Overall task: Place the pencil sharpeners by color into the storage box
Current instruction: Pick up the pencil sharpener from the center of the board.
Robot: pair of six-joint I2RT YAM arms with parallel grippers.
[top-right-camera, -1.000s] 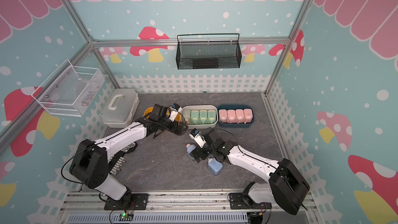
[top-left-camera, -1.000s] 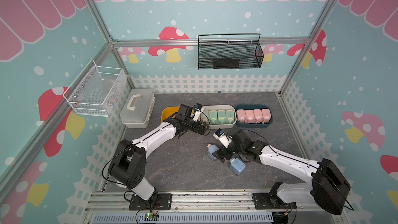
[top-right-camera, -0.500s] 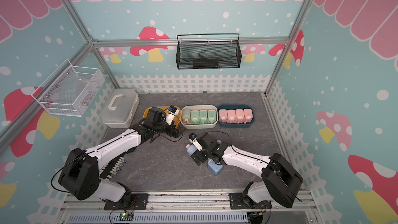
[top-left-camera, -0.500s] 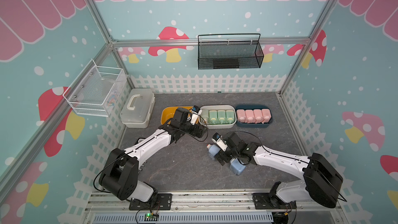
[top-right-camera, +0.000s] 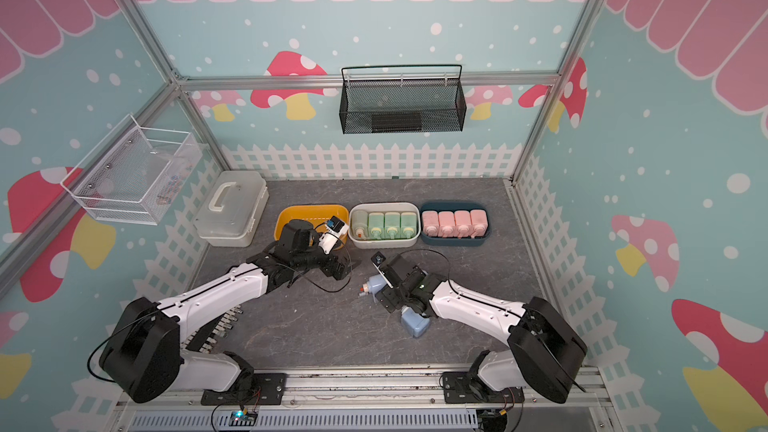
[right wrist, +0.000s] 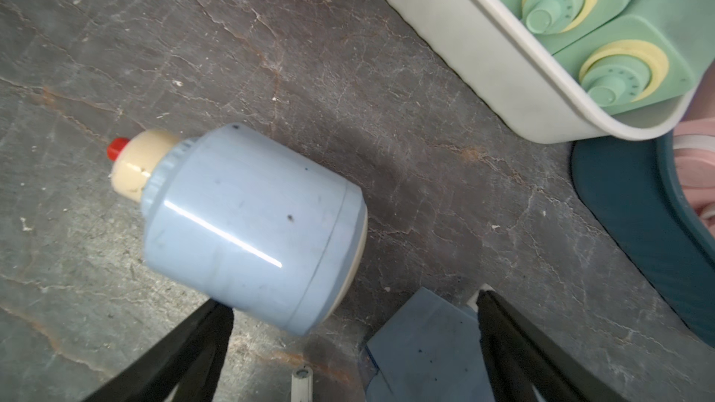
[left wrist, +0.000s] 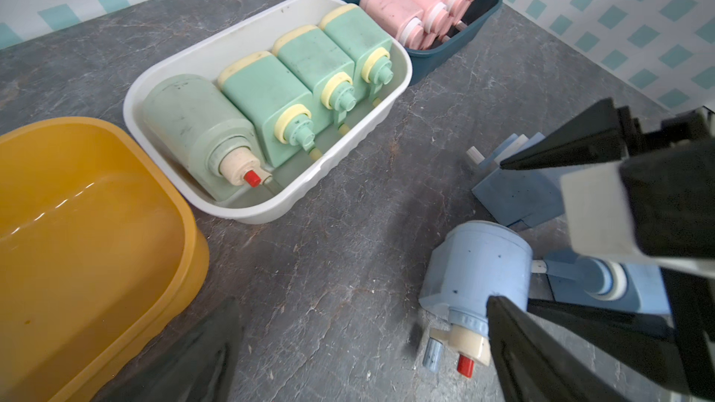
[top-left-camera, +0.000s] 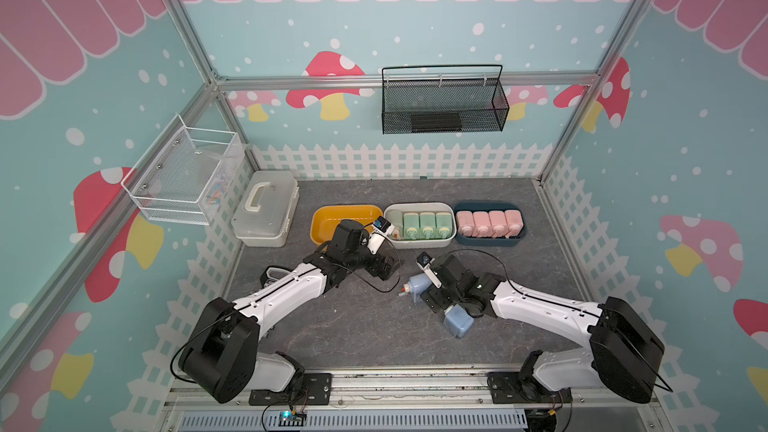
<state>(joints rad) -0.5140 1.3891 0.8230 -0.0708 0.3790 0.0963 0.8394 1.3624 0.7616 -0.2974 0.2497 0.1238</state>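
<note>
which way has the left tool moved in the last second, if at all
Yes: the left tool has drawn back away from the yellow bin, toward its own base.

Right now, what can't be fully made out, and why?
Blue sharpeners: in both top views the right arm covers some; count unclear.
Yellow bin: left arm hides its near corner in top views; left wrist view crops it.
Pink sharpeners: right wrist view's edge cuts them off.

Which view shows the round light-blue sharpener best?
Right wrist view: the round light-blue sharpener lies on its side, large and whole. The left wrist view shows it partly behind the left claw finger; both top views show it small.
</note>
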